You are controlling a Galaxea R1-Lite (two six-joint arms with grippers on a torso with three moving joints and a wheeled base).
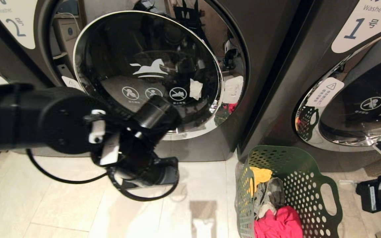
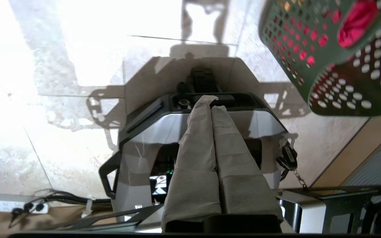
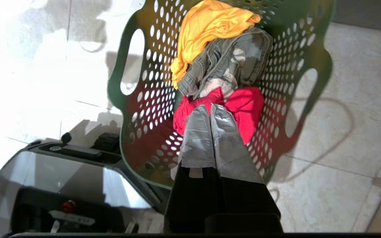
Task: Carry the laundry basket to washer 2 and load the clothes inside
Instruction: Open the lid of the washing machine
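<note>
The green perforated laundry basket (image 1: 309,172) stands on the floor in front of the gap between the two washers. Inside lie the clothes: a yellow one (image 1: 260,175), a grey one (image 1: 271,195) and a pink-red one (image 1: 278,223). Washer 2 (image 1: 15,23) is at the upper left, and its round glass door (image 1: 147,71) looks closed. My right gripper (image 3: 210,109) is shut and empty, hanging over the basket (image 3: 150,109) above the red garment (image 3: 246,105). My left gripper (image 2: 212,102) is shut on nothing over my own base, left of the basket (image 2: 336,66).
Washer 1 (image 1: 359,26) stands to the right of washer 2, behind the basket. My left arm (image 1: 61,119) crosses in front of washer 2's door. The right arm (image 1: 380,193) sits at the right edge. My base (image 2: 164,125) lies close beside the basket on the pale tiled floor (image 1: 61,205).
</note>
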